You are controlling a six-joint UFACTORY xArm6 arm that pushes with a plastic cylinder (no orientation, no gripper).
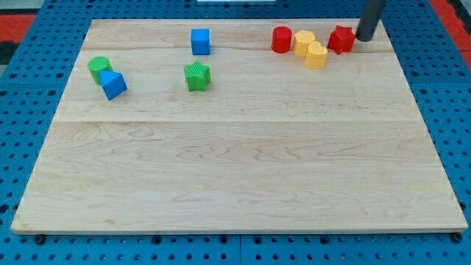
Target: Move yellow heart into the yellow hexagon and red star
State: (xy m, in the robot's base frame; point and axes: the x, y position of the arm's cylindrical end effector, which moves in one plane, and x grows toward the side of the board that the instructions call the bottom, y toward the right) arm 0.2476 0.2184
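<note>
At the upper right of the frame, on the pale wooden table [243, 184], the task's pieces sit bunched in a short row: a red cylinder block [281, 40] at the left end, then two yellow blocks touching each other, then the red star block [341, 39]. Of the two yellows, the lower-right one [316, 55] reads to me as the yellow heart and the upper-left one [303, 41] as the yellow hexagon, though at this size their outlines are hard to tell apart. My tip [363, 38] rests just beside the red star, on its right, so the whole cluster lies toward the frame's left of it, and the heart lies left and slightly below, with the star in between. There is no pincer on this arm, only the rod, so nothing spreads or pinches. Judging by this, the heart already touches the hexagon and sits near the star; any further nudge would need the tip to come round below the heart and push upward.
</note>
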